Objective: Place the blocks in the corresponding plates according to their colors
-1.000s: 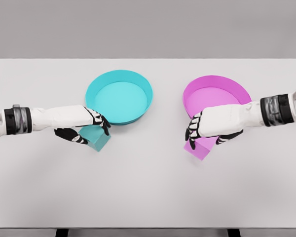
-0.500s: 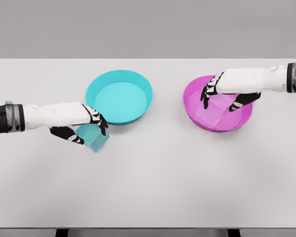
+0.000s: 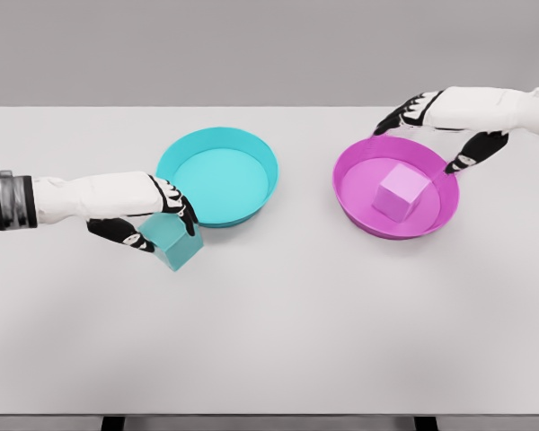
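your white table [image 3: 269, 341] carries the teal plate [image 3: 175, 158] and the magenta plate [image 3: 352, 171]. the left hand [image 3: 148, 220] is clamped on the teal block [image 3: 171, 242] (on the table, just beside the teal plate's rim). the right hand [image 3: 440, 121] hangs over the magenta plate's far edge, fingers spread, holding nothing. the magenta block [image 3: 401, 191] sits inside its plate.

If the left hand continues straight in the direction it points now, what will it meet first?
The left hand, shut on the cyan block, points toward the picture's right. Its line passes just in front of the cyan plate, so it may clip the near rim; otherwise bare table. Depth is unclear.
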